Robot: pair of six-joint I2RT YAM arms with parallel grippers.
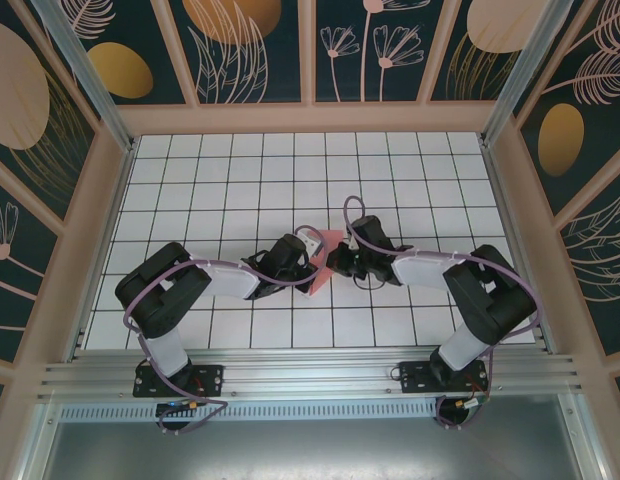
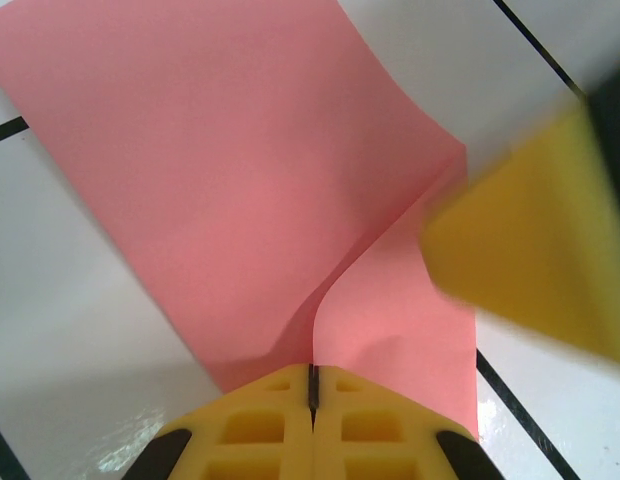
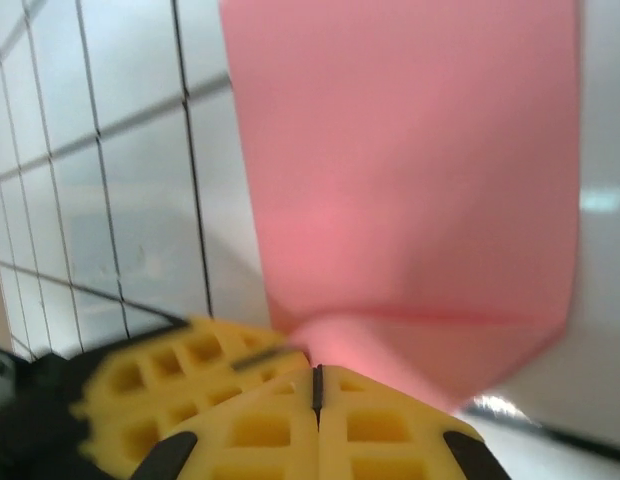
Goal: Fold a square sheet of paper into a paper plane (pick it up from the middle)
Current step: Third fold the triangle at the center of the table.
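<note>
Thinness governs how the square sheet of paper [image 2: 240,180] will handle. It is judged light, limp and easy to crease or tear. It will sag wherever it is unsupported, and a hard pull between two grips could rip it. The best hold looks like a shallow pinch at an edge or along a fold, pads flat, rather than a deep bite that crumples the layers.

On the left, the left gripper [image 2: 312,390] has its yellow jaws pressed together on the near edge of the sheet. A soft ridge rises from that pinch and curves up toward the right.

The paper sits at the middle of the gridded table [image 1: 210,190], between the two wrists, which nearly meet over it. From above, what shows of it is a narrow salmon-pink strip running from near-left to far-right. Its long axis therefore appears to lie roughly away from the arm bases, slightly slanted. Which end leads cannot be told, since the grippers cover the centre. Whether it is fully off the table cannot be told either, though it bulges and throws a shadow in the left wrist view.

On the right, the right gripper [image 3: 317,385] likewise has its jaws closed on the paper, at a puckered edge. The sheet spreads away from that grip in a broad, smooth panel.
</note>
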